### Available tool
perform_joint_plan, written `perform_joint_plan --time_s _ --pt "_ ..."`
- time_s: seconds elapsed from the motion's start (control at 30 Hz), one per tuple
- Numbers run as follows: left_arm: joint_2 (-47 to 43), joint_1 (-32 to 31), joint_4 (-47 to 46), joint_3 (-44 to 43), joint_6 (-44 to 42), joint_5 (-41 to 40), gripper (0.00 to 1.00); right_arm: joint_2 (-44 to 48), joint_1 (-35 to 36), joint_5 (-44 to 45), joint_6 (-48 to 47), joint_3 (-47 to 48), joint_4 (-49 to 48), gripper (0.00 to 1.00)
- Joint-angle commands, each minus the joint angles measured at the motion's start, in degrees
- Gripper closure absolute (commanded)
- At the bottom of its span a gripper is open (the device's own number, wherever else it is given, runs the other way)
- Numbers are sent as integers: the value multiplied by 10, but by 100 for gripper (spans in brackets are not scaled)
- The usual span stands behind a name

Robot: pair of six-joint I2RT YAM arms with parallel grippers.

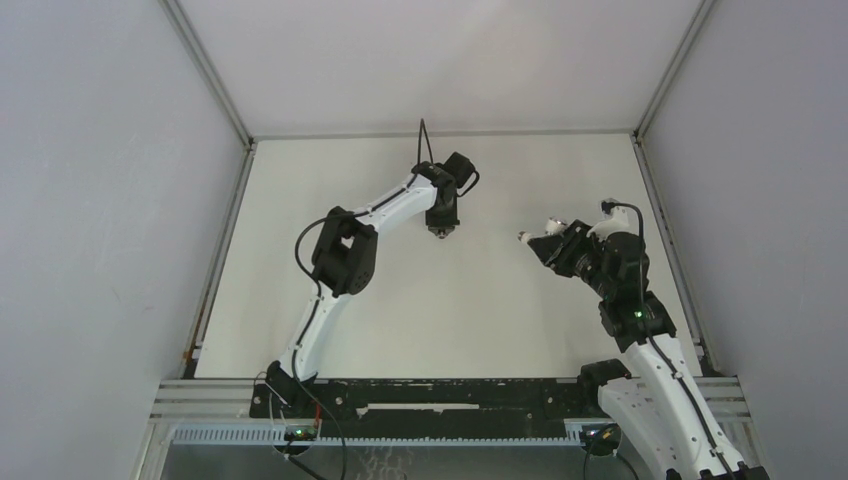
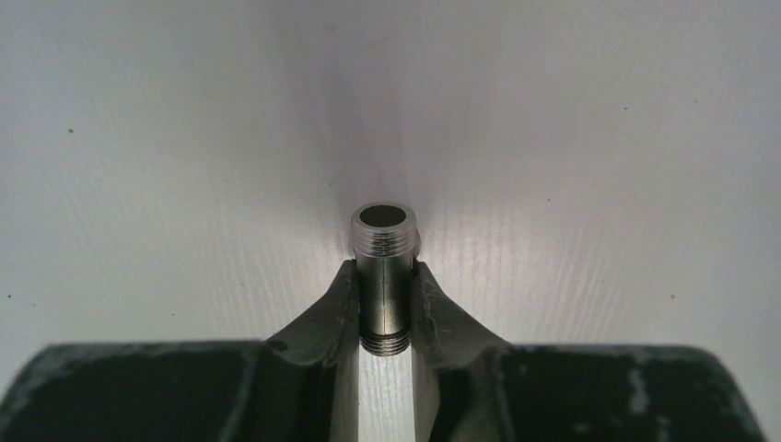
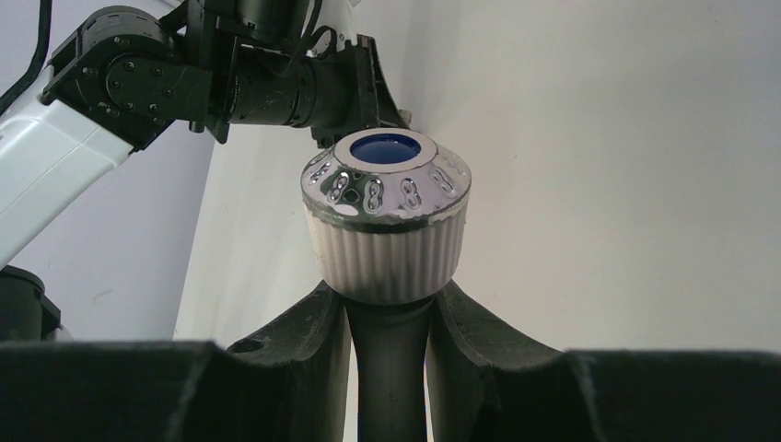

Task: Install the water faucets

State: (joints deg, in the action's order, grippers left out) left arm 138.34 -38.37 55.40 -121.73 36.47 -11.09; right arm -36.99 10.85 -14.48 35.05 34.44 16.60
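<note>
White table [image 1: 450, 320], grey enclosure walls [image 1: 100, 200]. Left gripper [image 1: 439, 229] clenched on the grey metal fitting [image 2: 383, 267], mid-table, pointing down; lifted or not, unclear. Right gripper [image 1: 540, 243], well apart, clamps the stem of the white tap piece [image 3: 387, 221], held aloft. Both parts in hand, nothing joined; mating remains. Fitting: short tube, threaded ends, open bore. Tap: ribbed white skirt, chrome cap, blue centre.
</note>
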Motion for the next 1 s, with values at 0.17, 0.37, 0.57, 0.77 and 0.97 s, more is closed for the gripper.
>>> perform_joint_plan --time_s 0.17,0.37,0.57,0.77,0.97 --pt "-147 12 -65 43 -44 96 100 -10 3 -63 -45 15 -35 100" --pt "-382 67 -179 257 -113 387 100 45 55 -84 -93 -34 -147 100" --pt "-543 155 -280 419 29 636 100 60 147 -45 -124 -27 -237 100" --pt "-618 163 -265 451 51 772 100 41 315 67 -301 26 -217 100" --pt "-660 163 -268 502 102 848 100 23 512 282 -476 -26 -350 100"
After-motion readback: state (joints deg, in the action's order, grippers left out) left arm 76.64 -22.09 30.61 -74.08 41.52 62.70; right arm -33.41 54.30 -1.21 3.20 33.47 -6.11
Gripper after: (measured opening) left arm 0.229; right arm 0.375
